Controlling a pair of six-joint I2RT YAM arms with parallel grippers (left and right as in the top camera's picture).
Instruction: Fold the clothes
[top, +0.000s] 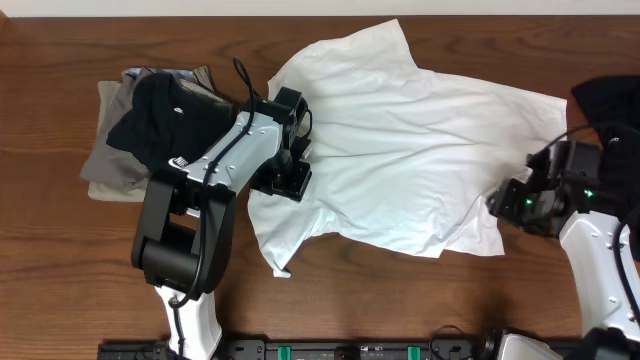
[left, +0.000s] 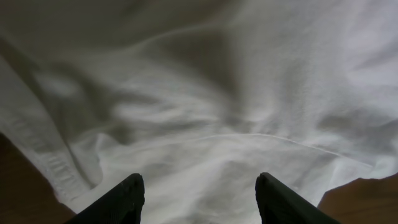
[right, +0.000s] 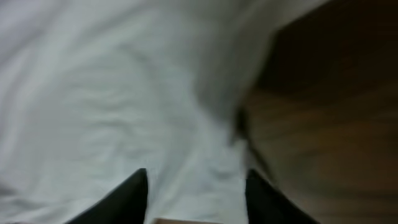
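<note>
So, counting: one big plain white cotton T-shirt (top: 410, 150), one stack of dark folded garments (top: 150, 130) and one separate black fabric item (top: 610, 100) poking in at the right edge. There are also two arms with a two-finger gripper each.

The stack sits on the left of the brown wooden table (top: 60, 290). It's black on top, with grey and a khaki-ish layer showing below. I can't tell exactly how many pieces are in there.

The white shirt is in the middle of the table, spread out but pretty rumpled, with wrinkles all over and no fold in it. One sleeve sticks up toward the far edge, and a corner trails down toward the near left. The left wrist view shows its stitched hem (left: 43, 155) running along bare wood.

The left gripper (top: 283, 185) is over the shirt's left edge, fingers spread moderately wide with nothing pinched. The right gripper (top: 500, 203) is at the shirt's lower right corner. That view is blurry, but its fingers (right: 134, 190) look parted above the cloth too.
</note>
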